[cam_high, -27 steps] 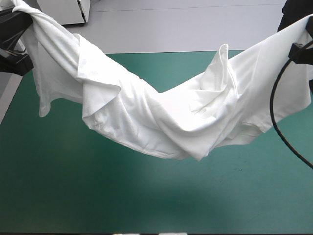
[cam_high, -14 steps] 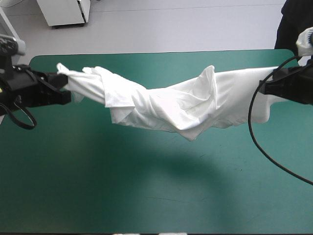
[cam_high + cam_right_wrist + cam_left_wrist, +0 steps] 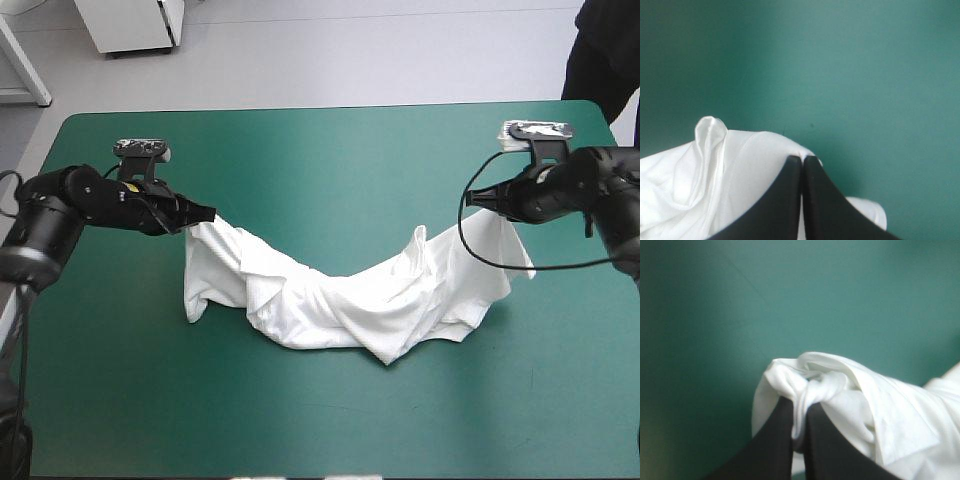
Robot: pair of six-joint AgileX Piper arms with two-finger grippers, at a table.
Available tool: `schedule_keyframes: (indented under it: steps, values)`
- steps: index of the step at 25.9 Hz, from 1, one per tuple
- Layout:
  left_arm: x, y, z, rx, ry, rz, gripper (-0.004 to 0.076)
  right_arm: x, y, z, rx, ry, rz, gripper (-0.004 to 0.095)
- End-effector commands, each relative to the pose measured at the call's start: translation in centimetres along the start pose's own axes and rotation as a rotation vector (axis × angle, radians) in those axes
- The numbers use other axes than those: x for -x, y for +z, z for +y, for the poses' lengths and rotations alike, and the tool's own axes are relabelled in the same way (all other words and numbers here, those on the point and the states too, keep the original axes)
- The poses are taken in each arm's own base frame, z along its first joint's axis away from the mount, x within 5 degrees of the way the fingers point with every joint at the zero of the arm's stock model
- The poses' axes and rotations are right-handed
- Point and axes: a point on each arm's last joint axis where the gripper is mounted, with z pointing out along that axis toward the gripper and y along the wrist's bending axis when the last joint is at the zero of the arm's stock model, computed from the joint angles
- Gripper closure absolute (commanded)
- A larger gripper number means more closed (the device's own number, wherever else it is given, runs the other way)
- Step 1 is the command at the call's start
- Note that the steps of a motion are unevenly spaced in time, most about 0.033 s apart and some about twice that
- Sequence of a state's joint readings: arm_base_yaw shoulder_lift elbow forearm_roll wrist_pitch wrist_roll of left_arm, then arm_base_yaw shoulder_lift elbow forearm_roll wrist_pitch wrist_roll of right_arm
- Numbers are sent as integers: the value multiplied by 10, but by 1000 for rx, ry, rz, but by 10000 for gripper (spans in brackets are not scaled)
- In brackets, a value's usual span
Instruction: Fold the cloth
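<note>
The white T-shirt (image 3: 340, 295) sags in a crumpled band across the middle of the teal-green counter (image 3: 320, 420). Its middle rests on the cover and both ends are lifted. The left tool (image 3: 203, 213) is clenched on one bunched end. The right tool (image 3: 488, 198) pinches the opposite end, its black fingers all but meeting.

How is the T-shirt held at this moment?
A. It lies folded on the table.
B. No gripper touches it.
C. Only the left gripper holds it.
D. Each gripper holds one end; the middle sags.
D: the left gripper and the right gripper each pinch one end of the T-shirt, whose middle sags low.
</note>
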State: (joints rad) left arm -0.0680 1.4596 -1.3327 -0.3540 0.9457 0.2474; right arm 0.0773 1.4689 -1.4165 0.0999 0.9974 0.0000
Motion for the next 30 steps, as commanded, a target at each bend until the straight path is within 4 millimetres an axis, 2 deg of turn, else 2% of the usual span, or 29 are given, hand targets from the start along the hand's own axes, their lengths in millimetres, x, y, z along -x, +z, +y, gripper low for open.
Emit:
schedule_keyframes:
  steps: [1,5,8,10,14,16,19,21,22,23,24,25,27,30]
  values:
    - [24,20,8,10,-26,-112,746,21,32,-2,-5,-2,-43,921]
    - [32,65,21,12,-50,-39,746,29,86,-5,7,19,65,921]
    - [34,95,30,12,-65,13,746,32,116,-5,20,38,118,921]
    - [35,109,34,12,-71,34,746,34,129,-6,19,39,142,921]
    - [35,127,40,17,-75,64,746,34,140,-8,8,31,160,921]
    - [34,133,42,17,-77,77,745,34,142,-9,5,27,166,917]
    - [32,133,41,10,-71,99,676,31,141,-9,7,12,200,818]
    - [33,130,39,-2,-59,122,573,30,140,-8,14,17,212,731]
    - [34,125,37,-20,-53,159,442,29,135,-7,16,29,221,615]
    - [35,121,35,-27,-46,175,391,29,133,-7,15,39,222,567]
    - [41,113,32,-39,-28,196,283,30,123,-6,17,37,213,462]
    - [45,108,31,-43,-17,199,253,31,118,-6,17,36,208,428]
    - [53,99,27,-53,0,193,244,33,105,-5,14,29,191,412]
    - [65,73,20,-61,33,178,244,35,68,-6,-33,22,144,412]
